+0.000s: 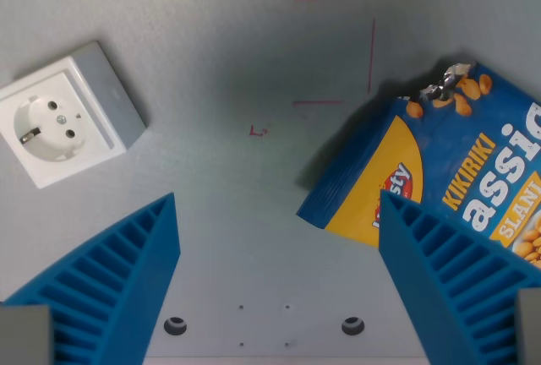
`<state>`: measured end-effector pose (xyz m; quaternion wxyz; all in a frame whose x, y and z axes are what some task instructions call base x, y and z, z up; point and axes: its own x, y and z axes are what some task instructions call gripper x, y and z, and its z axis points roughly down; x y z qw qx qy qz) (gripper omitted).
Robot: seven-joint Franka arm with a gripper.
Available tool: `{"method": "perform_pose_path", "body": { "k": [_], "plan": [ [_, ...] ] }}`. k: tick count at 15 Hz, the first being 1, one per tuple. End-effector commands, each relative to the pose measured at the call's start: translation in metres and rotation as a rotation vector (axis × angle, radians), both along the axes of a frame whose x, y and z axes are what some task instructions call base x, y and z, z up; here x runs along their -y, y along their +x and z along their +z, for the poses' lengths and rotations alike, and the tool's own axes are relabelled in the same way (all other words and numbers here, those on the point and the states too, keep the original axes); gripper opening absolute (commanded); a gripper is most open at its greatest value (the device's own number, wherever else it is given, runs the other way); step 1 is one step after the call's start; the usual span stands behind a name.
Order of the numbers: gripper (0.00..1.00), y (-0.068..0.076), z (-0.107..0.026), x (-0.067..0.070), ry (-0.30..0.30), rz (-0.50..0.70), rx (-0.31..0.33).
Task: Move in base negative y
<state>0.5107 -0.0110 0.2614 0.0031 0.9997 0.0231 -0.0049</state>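
Observation:
My gripper (279, 204) looks down on a grey table (254, 61). Its two blue ribbed fingers stand wide apart, one at the wrist view's lower left (118, 285) and one at the lower right (448, 280). Nothing is between them, so the gripper is open and empty. A blue and yellow peanut snack bag (439, 162) lies flat on the table at the wrist view's right; its torn top corner points up. The right finger overlaps the bag's lower part in the picture.
A white wall socket (63, 116) on a grey base lies at the wrist view's left. Thin red lines (372, 44) and a small red mark (258, 131) are drawn on the table. Two bolt holes (175, 325) show near the bottom edge.

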Motion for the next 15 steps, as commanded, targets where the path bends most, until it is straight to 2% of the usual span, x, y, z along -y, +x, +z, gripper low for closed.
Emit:
{"method": "perform_pose_path", "body": {
  "k": [1, 15],
  "plan": [
    [1.00, 0.000, 0.001, 0.005, 0.000, 0.000, 0.003],
    [1.00, -0.002, 0.000, 0.075, 0.000, 0.000, 0.003]
  ]
}}
